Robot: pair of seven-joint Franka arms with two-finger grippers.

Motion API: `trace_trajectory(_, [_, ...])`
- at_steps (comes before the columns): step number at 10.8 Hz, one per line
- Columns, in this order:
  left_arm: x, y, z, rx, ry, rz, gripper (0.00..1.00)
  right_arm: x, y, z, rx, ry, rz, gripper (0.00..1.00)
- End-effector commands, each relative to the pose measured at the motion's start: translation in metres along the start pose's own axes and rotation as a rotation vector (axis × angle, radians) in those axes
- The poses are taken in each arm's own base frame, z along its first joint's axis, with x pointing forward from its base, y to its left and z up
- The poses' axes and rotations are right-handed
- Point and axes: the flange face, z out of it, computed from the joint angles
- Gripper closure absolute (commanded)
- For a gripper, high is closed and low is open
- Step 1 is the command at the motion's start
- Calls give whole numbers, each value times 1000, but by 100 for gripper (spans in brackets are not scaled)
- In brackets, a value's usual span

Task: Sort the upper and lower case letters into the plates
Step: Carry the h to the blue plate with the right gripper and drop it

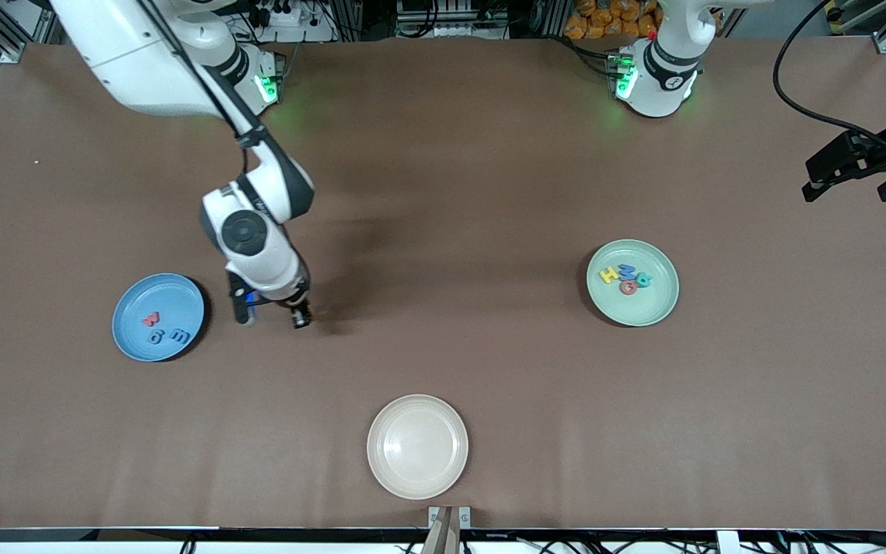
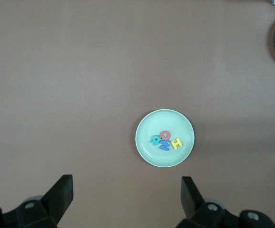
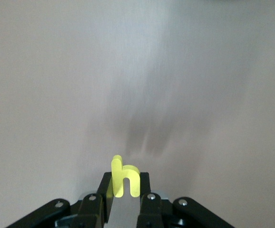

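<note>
Right gripper (image 1: pixel 274 312) is clamped on a tiny yellow foam lowercase h (image 3: pixel 124 182), over bare brown table (image 1: pixel 443 192) beside the round bright blue plate (image 1: pixel 129 323), which carries three small letters. Left gripper (image 2: pixel 127 197), jaws wide apart, waits high over the pale mint green plate (image 1: pixel 658 304) with four letters.

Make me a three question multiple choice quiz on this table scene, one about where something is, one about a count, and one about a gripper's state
1. What is the right gripper over?
A. bare table beside the blue plate
B. the mint green plate
C. the cream plate

2. How many letters lie in the blue plate?
A. one
B. three
C. five

3. What is the right gripper doing?
A. standing open
B. shut on nothing
C. shut on the yellow h

Answers:
1 A, it hangs over the table next to that plate.
2 B, a red one and two blue ones show.
3 C, the yellow h sits between its fingers.
</note>
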Motion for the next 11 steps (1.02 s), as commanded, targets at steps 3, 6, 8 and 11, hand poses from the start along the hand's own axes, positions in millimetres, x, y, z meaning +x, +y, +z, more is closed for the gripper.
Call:
trace_trajectory(3, [-4, -2, -6, 10, 4, -15, 0, 88, 23, -13, -96, 15, -251, 100])
trace_trajectory(6, [-4, -2, -6, 10, 4, -15, 0, 160, 46, -15, -146, 2, -401, 100])
trace_trajectory(8, [-4, -4, -6, 11, 3, -19, 0, 210, 69, -12, -171, -17, -473, 100])
trace_trajectory(11, [-3, -4, -5, 11, 1, -18, 0, 256, 93, -10, -206, -27, -556, 100])
